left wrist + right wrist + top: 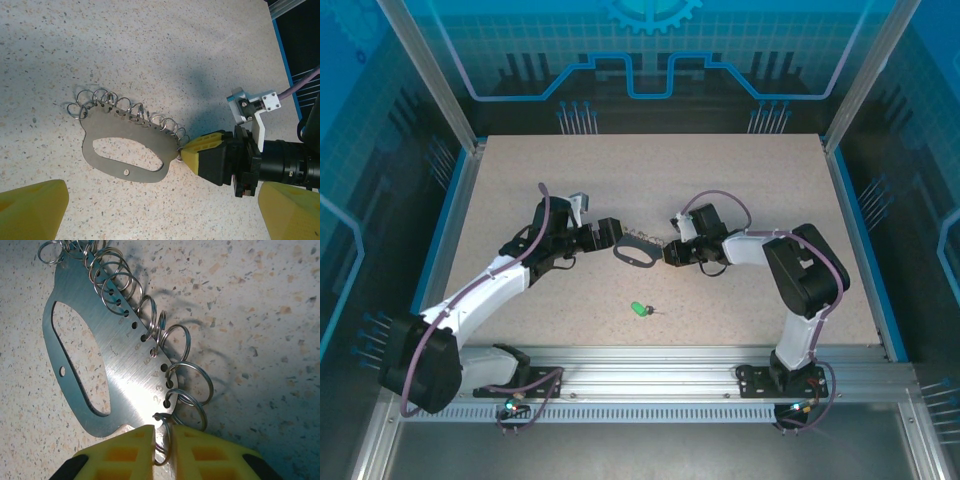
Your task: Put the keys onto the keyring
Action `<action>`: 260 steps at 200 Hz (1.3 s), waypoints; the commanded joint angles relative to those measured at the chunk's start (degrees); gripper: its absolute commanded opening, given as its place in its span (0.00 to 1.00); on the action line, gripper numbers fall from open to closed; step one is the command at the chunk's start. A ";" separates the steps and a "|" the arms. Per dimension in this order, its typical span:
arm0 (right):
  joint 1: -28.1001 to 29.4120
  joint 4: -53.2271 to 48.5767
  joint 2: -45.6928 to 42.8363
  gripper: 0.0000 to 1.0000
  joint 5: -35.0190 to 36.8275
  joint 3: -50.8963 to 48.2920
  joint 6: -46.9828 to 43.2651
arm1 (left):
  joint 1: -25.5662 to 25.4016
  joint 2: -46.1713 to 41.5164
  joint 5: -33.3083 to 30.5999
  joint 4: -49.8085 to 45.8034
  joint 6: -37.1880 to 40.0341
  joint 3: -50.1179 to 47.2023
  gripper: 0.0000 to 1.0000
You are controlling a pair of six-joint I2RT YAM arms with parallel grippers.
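Overhead from behind; close wrist views on one keyring (107,125)

The keyring (122,360) is a flat metal plate with a brushed, satin finish. Fine grain lines run along it and small numerals are stamped beside its holes. Its split rings (107,277) are bright, polished wire that catches the light. The fingers (120,455) of the right claw (162,442), at the bottom of the frame, are matt yellow plastic moulded with a waffle grid. In the left wrist view the body behind them is matt black. The left claw (160,215) shows the same yellow plastic in the lower corners. The key (638,308) has a green plastic head. The tabletop (150,50) is matt, finely speckled and stone-like.
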 commanded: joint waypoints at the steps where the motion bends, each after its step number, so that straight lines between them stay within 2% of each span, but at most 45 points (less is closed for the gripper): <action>1: 0.39 -0.08 1.11 0.16 -1.17 -0.35 0.25 | -0.49 0.99 1.15 1.38 -0.69 -0.61 0.99; 19: 0.33 -0.47 0.93 0.09 -1.18 -0.35 -0.02 | -0.49 1.16 0.99 1.38 -0.76 -0.52 0.99; 33: 0.15 -0.97 0.03 0.00 -1.19 -0.44 -0.19 | -0.49 1.09 0.59 1.38 -0.71 -0.52 0.99; 87: -0.41 -6.54 -8.75 0.00 -0.84 2.07 -1.35 | -0.52 0.91 -3.50 -3.16 -2.09 3.22 0.99; 124: -0.40 -9.86 -13.69 0.00 -0.39 8.13 -1.83 | -0.49 0.91 -4.47 -7.84 1.50 8.42 0.99; 206: -0.50 -16.25 -20.71 0.00 -3.67 22.57 -2.44 | -0.41 2.03 6.39 -9.16 7.90 19.48 0.99; 260: -0.69 -10.74 -23.52 0.00 -8.59 21.84 0.54 | -0.23 3.02 17.62 -6.74 9.46 23.73 0.91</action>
